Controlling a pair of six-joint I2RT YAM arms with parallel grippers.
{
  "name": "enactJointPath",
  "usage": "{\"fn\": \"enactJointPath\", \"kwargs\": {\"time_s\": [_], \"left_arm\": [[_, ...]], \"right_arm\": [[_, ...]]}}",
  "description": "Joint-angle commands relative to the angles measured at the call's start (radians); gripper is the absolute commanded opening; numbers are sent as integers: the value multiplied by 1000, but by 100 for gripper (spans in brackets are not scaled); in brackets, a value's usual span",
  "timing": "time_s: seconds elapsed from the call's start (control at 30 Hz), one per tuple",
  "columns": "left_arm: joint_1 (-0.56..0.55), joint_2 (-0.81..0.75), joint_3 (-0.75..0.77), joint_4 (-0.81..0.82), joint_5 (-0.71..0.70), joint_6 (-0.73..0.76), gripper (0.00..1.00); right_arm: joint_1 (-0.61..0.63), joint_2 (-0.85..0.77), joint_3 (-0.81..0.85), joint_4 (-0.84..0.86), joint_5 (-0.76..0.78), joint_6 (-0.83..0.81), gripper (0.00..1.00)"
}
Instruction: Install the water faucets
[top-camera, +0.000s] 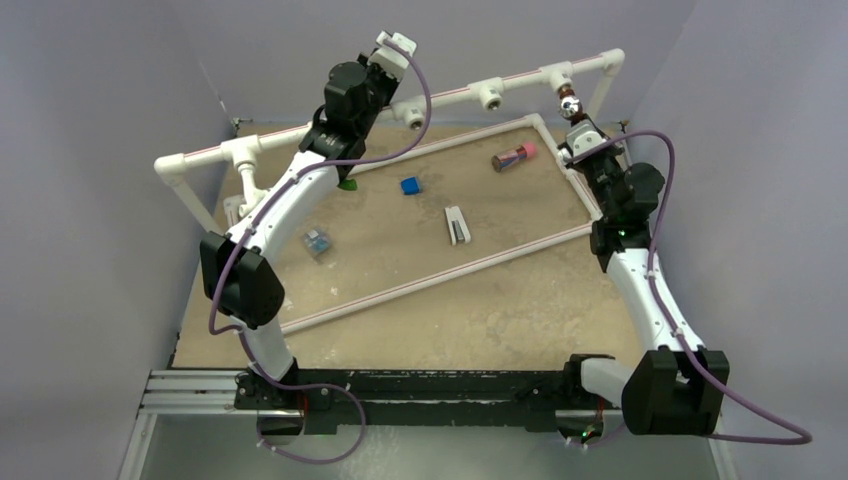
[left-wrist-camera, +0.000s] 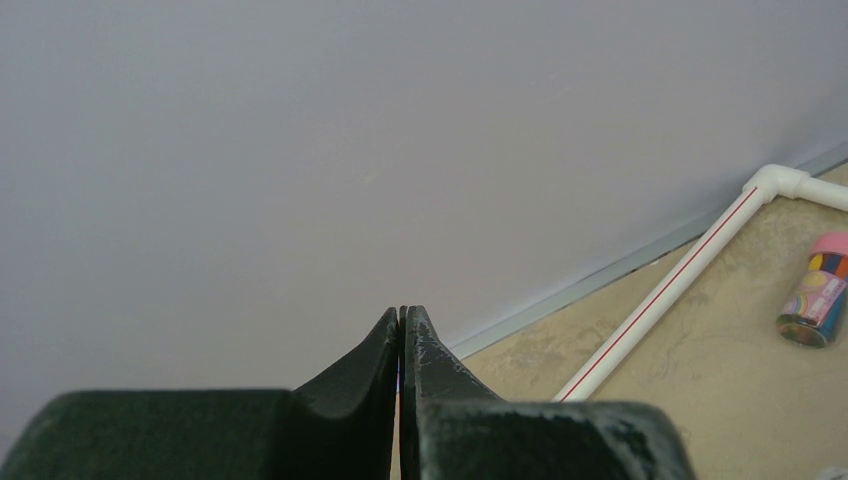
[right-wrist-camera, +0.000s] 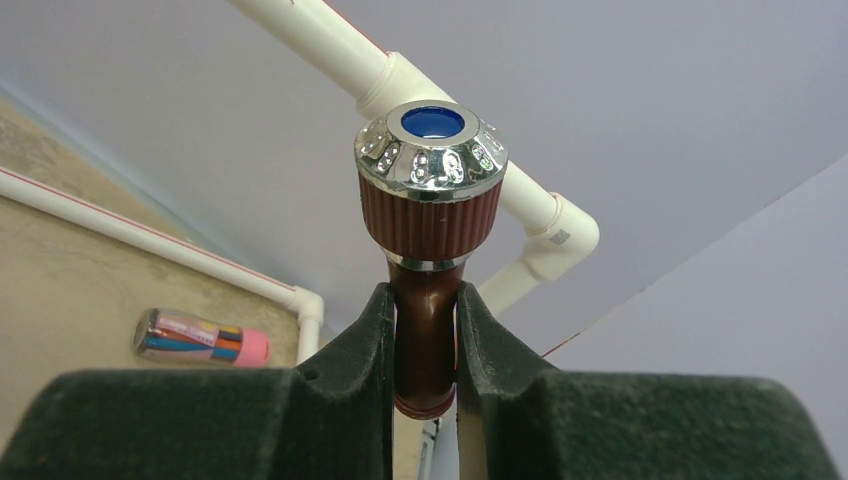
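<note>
Where pipe frame (top-camera: 610, 62) corners, right end effector (right-wrist-camera: 424, 300) clamps reddish-brown faucet (right-wrist-camera: 430, 200).

You have plain lilac-grey walls (top-camera: 100, 150) on three sides, a scuffed sandy tabletop (top-camera: 450, 320), an aluminium rail (top-camera: 190, 390) along its near edge; soft, even light

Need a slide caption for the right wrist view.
Right gripper, jaws shut on the reddish-brown faucet, chrome cap up, white pipe frame behind.
</note>
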Motion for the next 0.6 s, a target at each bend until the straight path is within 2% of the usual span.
{"fn": "enactJointPath", "kwargs": {"time_s": [0.0,0.33,0.57], "left_arm": [[-63,59,-45,-170,101,-64,0],[-64,57,-49,-168,107,-61,0],[-63,50,-58,-164,113,-55,0]], "right_arm": [[5,-5,-31,48,20,21,0],[5,27,41,21,11,24,0],[5,76,122,-2,16,126,0]]}}
